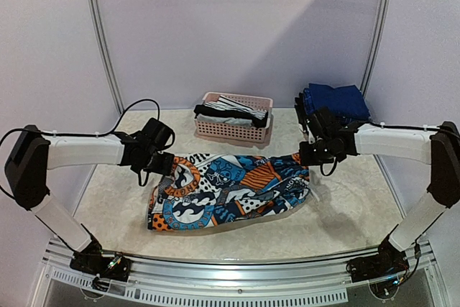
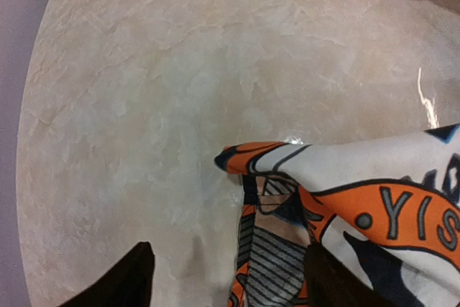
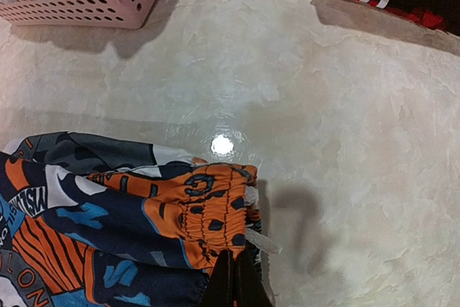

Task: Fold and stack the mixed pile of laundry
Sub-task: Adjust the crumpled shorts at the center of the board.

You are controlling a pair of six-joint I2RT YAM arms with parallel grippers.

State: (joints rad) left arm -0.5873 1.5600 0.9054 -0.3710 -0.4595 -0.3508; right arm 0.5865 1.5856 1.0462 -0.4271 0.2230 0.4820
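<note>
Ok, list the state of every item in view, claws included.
patterned garment: spread across the table between the claws.
left claw: open, fingers either side of the garment's corner.
right claw: shut on the garment's orange waistband.
pink basket: upright, holding striped clothes.
blue stack: folded, at the far right.
</note>
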